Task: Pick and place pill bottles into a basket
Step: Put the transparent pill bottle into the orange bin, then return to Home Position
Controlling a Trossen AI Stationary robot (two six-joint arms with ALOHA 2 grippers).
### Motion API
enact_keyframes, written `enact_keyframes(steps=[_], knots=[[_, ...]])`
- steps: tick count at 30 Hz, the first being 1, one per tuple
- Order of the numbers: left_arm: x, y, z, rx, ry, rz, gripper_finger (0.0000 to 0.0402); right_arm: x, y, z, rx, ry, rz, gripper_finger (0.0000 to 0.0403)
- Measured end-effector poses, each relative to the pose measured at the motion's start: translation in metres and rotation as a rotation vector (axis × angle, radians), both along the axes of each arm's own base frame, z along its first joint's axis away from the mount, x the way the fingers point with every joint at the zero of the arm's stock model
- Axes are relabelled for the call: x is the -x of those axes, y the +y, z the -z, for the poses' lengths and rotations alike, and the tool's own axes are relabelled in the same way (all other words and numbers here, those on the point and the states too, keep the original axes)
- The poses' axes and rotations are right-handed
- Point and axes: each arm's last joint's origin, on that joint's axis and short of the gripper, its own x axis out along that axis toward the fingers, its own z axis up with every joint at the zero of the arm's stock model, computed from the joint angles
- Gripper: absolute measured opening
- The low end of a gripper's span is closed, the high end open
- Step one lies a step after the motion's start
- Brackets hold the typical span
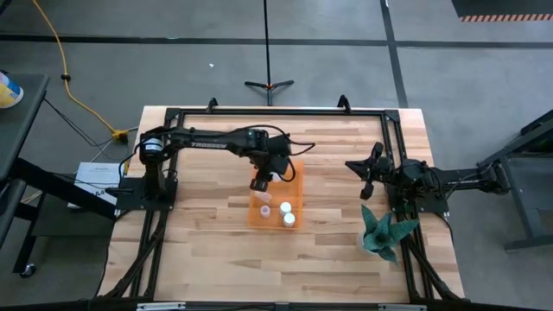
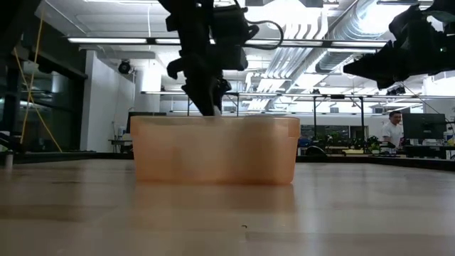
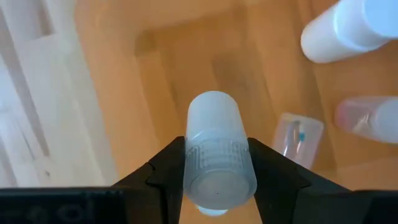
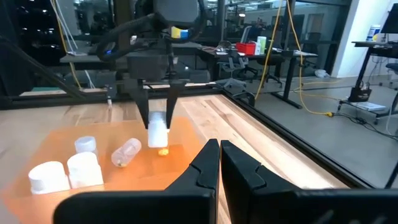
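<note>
Placement is on as the left gripper [image 3: 214,177], clenched on a pill bottle [image 3: 214,155], hangs over the basket [image 1: 296,183], so the next move looks like lowering and releasing among bottles already inside.

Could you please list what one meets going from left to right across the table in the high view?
Left tool holding a pill bottle over the basket → right tool, idle beyond the basket → teal plant.
</note>
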Motion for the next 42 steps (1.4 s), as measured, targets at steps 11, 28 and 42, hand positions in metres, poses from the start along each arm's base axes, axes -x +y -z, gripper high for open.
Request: enact_keyframes(steps=[11,28,42], knots=[[-0.004,0.008,0.013,0.032,0.018,-0.018,0.0186,0.001,-0.002,0.003,0.007,0.037,0.056,0.0007],[-0.013,0.008,0.026,0.068,-0.002,-0.025,0.025,0.001,-0.002,0.005,0.007,0.055,0.062,0.0007],[-0.004,0.016,-0.037,0.243,-0.094,0.051,0.0231,0.001,-0.002,0.006,0.0,0.062,0.072,0.0007]])
